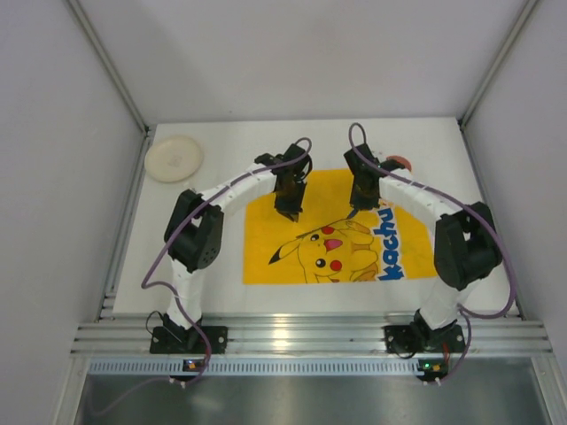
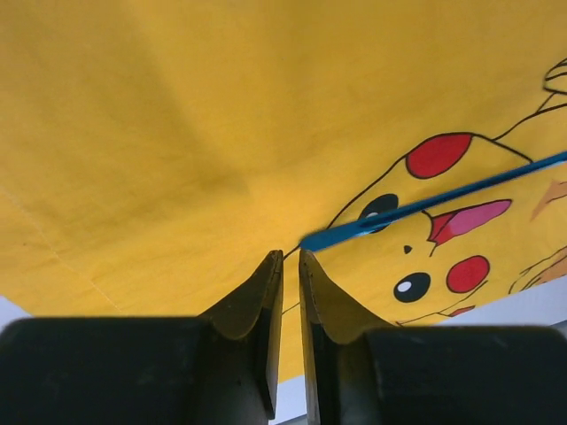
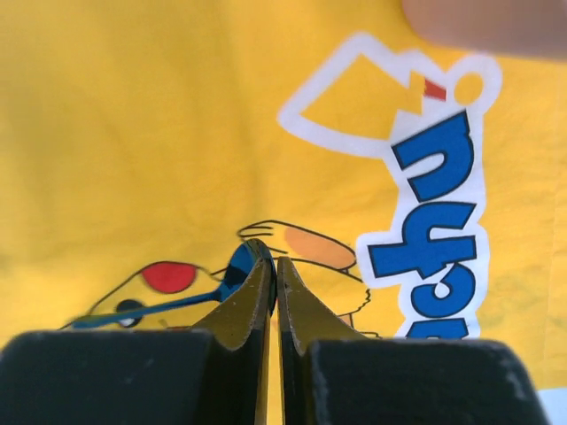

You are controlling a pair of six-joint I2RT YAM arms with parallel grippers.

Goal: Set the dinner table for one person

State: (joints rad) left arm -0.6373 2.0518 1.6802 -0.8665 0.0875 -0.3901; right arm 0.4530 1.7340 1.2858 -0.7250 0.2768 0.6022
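Observation:
A thin blue spoon [image 2: 425,202] hangs over the yellow cartoon-printed mat [image 1: 266,257] that lies on the white dinner table [image 1: 434,142]. My left gripper [image 2: 291,254] is above the mat's left part. Its jaws are almost together, with the end of the spoon's handle right at their tips. My right gripper [image 3: 272,259] hovers a little to the right [image 1: 355,211]. It is shut on the edge of the spoon's bowl [image 3: 239,264], and the handle runs off to the left. From above, the spoon between the two grippers is just a thin line.
A round white plate [image 1: 174,158] lies at the table's far left corner. A small pinkish-red thing [image 1: 399,163] sits just past the mat's far right edge, blurred in the right wrist view [image 3: 487,22]. An aluminium rail [image 1: 310,336] runs along the near edge.

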